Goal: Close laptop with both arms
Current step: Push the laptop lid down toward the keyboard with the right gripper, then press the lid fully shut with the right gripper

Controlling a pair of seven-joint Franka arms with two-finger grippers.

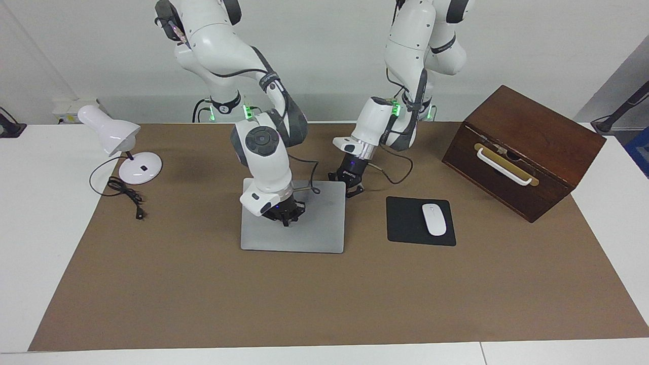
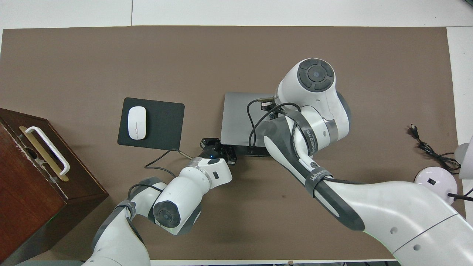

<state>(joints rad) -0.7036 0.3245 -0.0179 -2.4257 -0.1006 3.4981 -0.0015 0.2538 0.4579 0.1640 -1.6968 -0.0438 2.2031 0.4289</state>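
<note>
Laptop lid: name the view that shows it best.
The facing view: the laptop lies almost shut, the right gripper on its lid, the left gripper at its corner nearest the robots. The overhead view shows less: the right arm covers much of the lid.

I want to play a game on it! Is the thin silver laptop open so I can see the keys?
No, the thin silver-grey metal laptop lies almost shut on the brown mat, showing only its lid.

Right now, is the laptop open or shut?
Shut, or almost. The laptop lies almost flat, only its grey lid showing, no keyboard. The right gripper is on the lid.
</note>
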